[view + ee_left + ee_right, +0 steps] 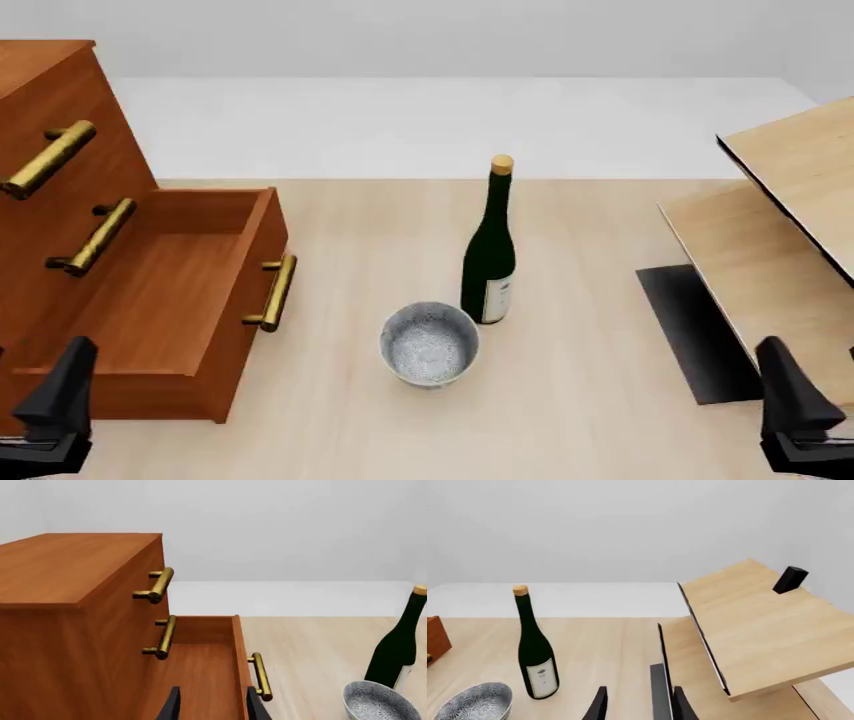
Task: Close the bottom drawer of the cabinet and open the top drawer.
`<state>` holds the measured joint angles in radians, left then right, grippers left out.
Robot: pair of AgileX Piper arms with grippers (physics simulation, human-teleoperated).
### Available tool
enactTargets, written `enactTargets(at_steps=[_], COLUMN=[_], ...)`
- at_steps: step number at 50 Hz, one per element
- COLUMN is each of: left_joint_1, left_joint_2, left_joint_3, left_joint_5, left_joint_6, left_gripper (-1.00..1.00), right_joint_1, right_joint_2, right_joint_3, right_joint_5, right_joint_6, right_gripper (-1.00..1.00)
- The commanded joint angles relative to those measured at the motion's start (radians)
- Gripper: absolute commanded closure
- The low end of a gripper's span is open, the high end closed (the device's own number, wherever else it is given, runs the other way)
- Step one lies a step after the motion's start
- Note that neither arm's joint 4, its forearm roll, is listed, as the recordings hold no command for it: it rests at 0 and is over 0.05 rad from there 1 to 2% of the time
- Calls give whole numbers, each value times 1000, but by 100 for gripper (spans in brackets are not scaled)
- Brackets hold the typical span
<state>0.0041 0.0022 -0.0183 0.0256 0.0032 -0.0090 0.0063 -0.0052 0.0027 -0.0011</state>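
At the cabinet [40, 110], the bottom drawer [174, 300] stands pulled out. Both arms' fingers [172, 705] hang parted and empty; I'd press squarely on its handle [274, 293].

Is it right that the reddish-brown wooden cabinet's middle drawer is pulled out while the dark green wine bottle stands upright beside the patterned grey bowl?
Not quite. The pulled-out one is the bottom drawer, not the middle; the front view shows the middle and top drawers shut in the reddish-brown wooden cabinet. The rest holds: the dark green wine bottle stands upright beside the patterned grey bowl.
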Motion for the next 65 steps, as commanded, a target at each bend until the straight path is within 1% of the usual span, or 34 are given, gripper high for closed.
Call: enactTargets(at_steps=[1, 15, 20, 22, 23, 24, 25, 26, 28, 29, 33, 34, 37, 39, 41, 42, 43, 45, 47, 51, 52, 54, 57, 58, 59, 64, 65], left_joint_1=[-4, -5, -15, -28, -17, -3, -26, -37, -62, -82, -86, -96, -100, -123, -134, -160, -166, -184, -215, -265, -283, -307, -331, -354, -360, -422, -430], left_joint_2=[7, 4, 31, 39, 54, 77, 115, 113, 116, 113, 155, 182, 216, 228, 264, 269, 280, 329, 352, 405, 423, 457, 478, 504, 525, 555, 564], left_joint_3=[15, 14, 5, -13, -23, -47, -65, -79, -108, -133, -198, -220, -266, -292, -326, -350, -361, -377, -393, -396, -395, -395, -396, -398, -406, -439, -445], left_joint_5=[-28, -26, -27, -14, -17, -14, -17, -5, 19, 40, 58, 60, 75, 88, 99, 111, 116, 117, 124, 118, 116, 113, 113, 111, 117, 137, 140], left_joint_6=[-3, -5, -29, -36, -36, -80, -112, -98, -46, -59, -62, -90, -59, -83, -76, -98, -106, -105, -133, -148, -168, -186, -223, -254, -253, -306, -305], left_gripper=[-100, -100, -100, -100, -100, -100, -100, -100, -100, -100, -100, -100, -100, -100, -100, -100, -100, -100, -100, -100, -100, -100, -100, -100, -100, -100, -100], right_joint_1=[7, -5, -5, -5, -6, -7, -9, -11, -16, -18, -22, -21, -21, -21, -24, -25, -26, -26, -27, -26, -26, -29, -31, -32, -32, -27, -27], right_joint_2=[7, 17, 26, 30, 30, 28, 24, 21, 18, 19, 17, 15, 9, 7, 9, 14, 15, 20, 26, 33, 32, 26, 21, 22, 25, 32, 32], right_joint_3=[2, 4, 4, 4, 4, 4, 5, 5, 5, 5, 5, 5, 5, 5, 5, 5, 5, 5, 5, 5, 5, 4, 4, 4, 4, 4, 4], right_joint_5=[-6, -9, -18, -22, -22, -20, -16, -13, -10, -11, -8, -7, 0, 1, -1, -5, -7, -12, -17, -24, -23, -18, -14, -15, -18, -25, -25], right_joint_6=[-1, -5, -7, -9, -9, -11, -12, -12, -11, -9, -5, -4, -3, -1, 0, 1, 2, 3, 5, 9, 9, 11, 13, 15, 15, 18, 19], right_gripper=[-100, -100, -100, -100, -100, -100, -100, -100, -100, -100, -100, -100, -100, -100, -100, -100, -100, -100, -100, -100, -100, -100, -100, -100, -100, -100, -100])
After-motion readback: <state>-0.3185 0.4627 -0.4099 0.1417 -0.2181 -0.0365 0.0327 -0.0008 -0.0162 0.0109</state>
